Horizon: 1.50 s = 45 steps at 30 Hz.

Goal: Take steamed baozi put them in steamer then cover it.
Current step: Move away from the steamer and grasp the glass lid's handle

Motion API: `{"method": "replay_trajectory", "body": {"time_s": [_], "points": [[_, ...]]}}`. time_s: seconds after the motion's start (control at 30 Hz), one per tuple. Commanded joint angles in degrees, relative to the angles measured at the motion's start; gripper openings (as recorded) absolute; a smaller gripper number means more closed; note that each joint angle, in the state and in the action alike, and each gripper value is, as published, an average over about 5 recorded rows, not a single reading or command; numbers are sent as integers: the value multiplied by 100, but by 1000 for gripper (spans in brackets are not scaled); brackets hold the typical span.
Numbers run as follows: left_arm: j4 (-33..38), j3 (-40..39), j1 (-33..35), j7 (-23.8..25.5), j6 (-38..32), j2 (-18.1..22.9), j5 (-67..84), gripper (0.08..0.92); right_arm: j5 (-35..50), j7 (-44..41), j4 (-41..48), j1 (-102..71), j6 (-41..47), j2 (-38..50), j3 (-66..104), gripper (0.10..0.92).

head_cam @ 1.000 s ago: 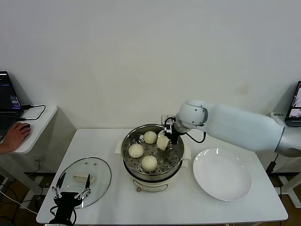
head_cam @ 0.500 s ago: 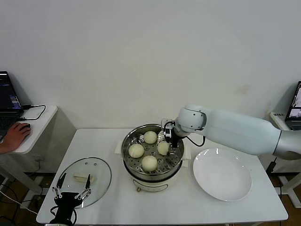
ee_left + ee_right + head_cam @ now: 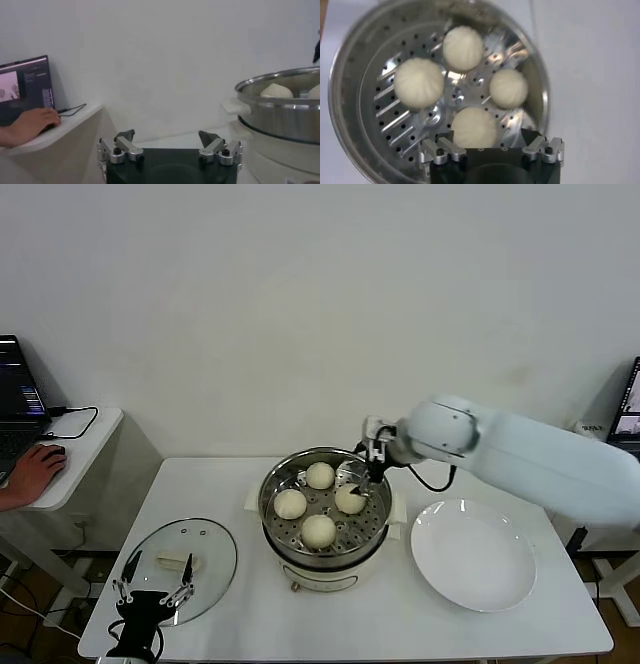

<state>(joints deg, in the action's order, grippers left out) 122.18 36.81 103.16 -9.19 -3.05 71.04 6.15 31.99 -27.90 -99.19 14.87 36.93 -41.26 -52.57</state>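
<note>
Several cream-white steamed baozi [image 3: 319, 475] lie on the perforated tray of the steamer [image 3: 268, 496], a shiny steel pot at the table's middle. My right gripper [image 3: 375, 468] hangs open just above the pot's back right rim, holding nothing. In the right wrist view its gripper [image 3: 485, 133] stands wide apart over the nearest baozi [image 3: 474, 126] inside the steamer [image 3: 350, 100]. The cover [image 3: 205, 546], a clear glass lid with a cream handle, lies flat at the front left. My left gripper [image 3: 150, 592] is parked open at the cover's near edge, also seen as the gripper [image 3: 167, 135] in the left wrist view.
A white plate [image 3: 472, 554] lies bare to the right of the steamer. A side table [image 3: 85, 446] at the far left carries a laptop [image 3: 18, 404] and a person's hand [image 3: 30, 474]. Another laptop [image 3: 628, 419] shows at the right edge.
My right gripper opened and left its baozi on the steamer's tray. It then lifted and drew back toward the right rim. The left arm has stayed still.
</note>
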Motion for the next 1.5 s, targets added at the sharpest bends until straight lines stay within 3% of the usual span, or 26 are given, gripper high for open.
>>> {"method": "replay_trajectory", "body": {"time_s": [0.03, 0.13, 0.27, 0.47, 0.67, 0.83, 1.1, 1.5], "points": [[-113, -26, 0, 15, -184, 47, -84, 823, -16, 2614, -1514, -5036, -2051, 1620, 4371, 823], [-146, -78, -15, 11, -221, 90, -92, 823, -417, 2675, -1506, -7047, -2707, 1244, 6344, 823], [-205, -148, -43, 22, -229, 133, -82, 823, -1075, 2394, -1228, -8846, -3855, 38, 8195, 823], [-418, -262, -219, -103, -430, 209, -336, 823, -1987, 1713, -931, -10009, -5058, -2074, 9631, 823], [-903, -188, -488, -444, -775, 170, -1765, 823, -2166, 1500, -999, -10941, -5299, -3386, 10153, 823], [-1476, 85, -604, -686, -777, -52, -4057, 823, -2301, 1726, -1164, -11472, -5238, -3827, 10242, 823], [-2172, 734, -226, -1097, -943, -641, -6960, 823, -2319, 2133, -1087, -11588, -5192, -4153, 10504, 823], [-3556, 530, -1331, -1093, -1183, -1411, -7643, 823, -2369, 2256, -818, -11444, -5209, -4374, 10557, 823]]}}
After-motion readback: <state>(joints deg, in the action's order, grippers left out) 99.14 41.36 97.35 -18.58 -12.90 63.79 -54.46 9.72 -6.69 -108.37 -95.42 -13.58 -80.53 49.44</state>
